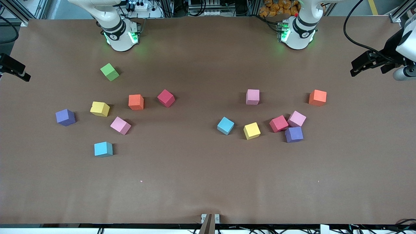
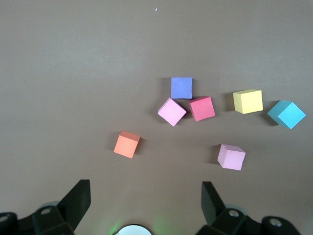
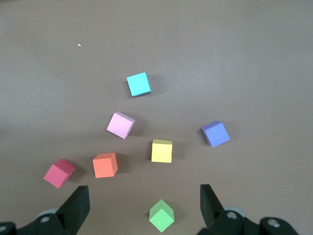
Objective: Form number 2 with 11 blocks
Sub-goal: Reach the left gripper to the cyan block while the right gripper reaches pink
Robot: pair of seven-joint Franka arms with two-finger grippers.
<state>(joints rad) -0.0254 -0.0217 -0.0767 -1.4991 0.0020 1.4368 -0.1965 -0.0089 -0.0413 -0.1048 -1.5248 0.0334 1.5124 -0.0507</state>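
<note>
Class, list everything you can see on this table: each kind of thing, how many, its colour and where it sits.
pink cubes: three, pink, one toward the right arm's end, two toward the left arm's end
blue cubes: two, light blue, one toward each end
red cubes: two, red, one toward each end
yellow cubes: two, yellow, one toward each end
orange cubes: two, orange, one toward each end
purple cubes: two, purple, one toward each end
green cube: one, green, near the right arm's base
table: one, brown, under everything
left hand: one, black, open, above its end's cubes
right hand: one, black, open, above its end's cubes
</note>
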